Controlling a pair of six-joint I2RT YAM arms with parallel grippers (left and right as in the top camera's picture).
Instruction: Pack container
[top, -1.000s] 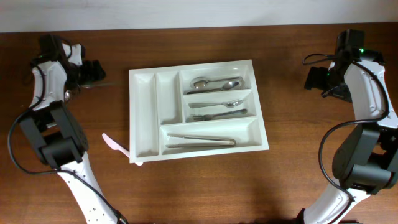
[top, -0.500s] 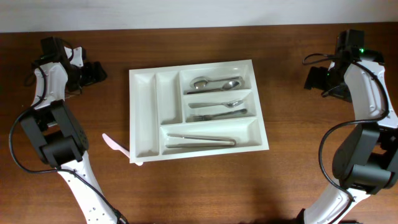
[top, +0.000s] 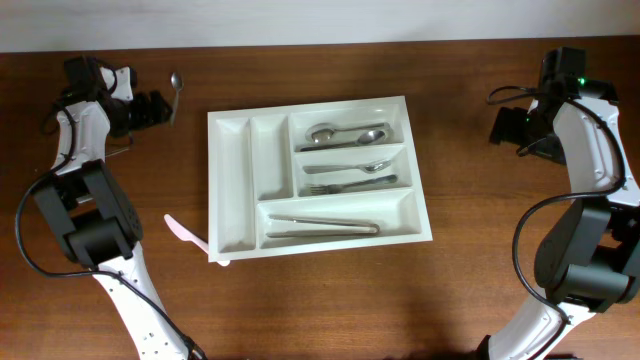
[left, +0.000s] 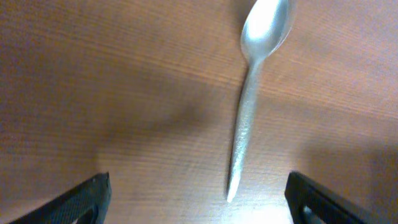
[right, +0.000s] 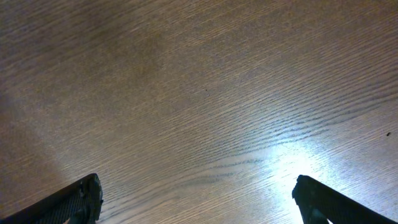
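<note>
1. In the middle of the desk (top: 470, 290), as the overhead view shows, the container (top: 232, 180) lies flat between the two arms.
2. Its three long compartments already hold metal cutlery: two spoons (top: 347, 134) in the far one, another spoon with a fork (top: 350, 185) in the middle one, and some long pieces (top: 322, 226) in the near one. The two narrow upright slots are bare.
3. Three things are not yet packed: a loose spoon (top: 176, 86) on the desk beyond the far left corner of the container, a pink piece (top: 186, 231) at its near left corner, and another metal piece under the left arm. You cannot tell if the pink piece touches the container. I judge the packing to be well over half done.
4. The left tool (top: 152, 108) stands wide and holds nothing. The right tool (top: 503, 127) is also wide and empty, well apart from the container.
5. The left wrist view gives you what the overhead view cannot: the handle end of the loose spoon points into the gap between the fingertips (left: 81, 196), with the bowl away from them. The right wrist view shows only bare wood. Only the overhead view shows the container and the pink piece.
</note>
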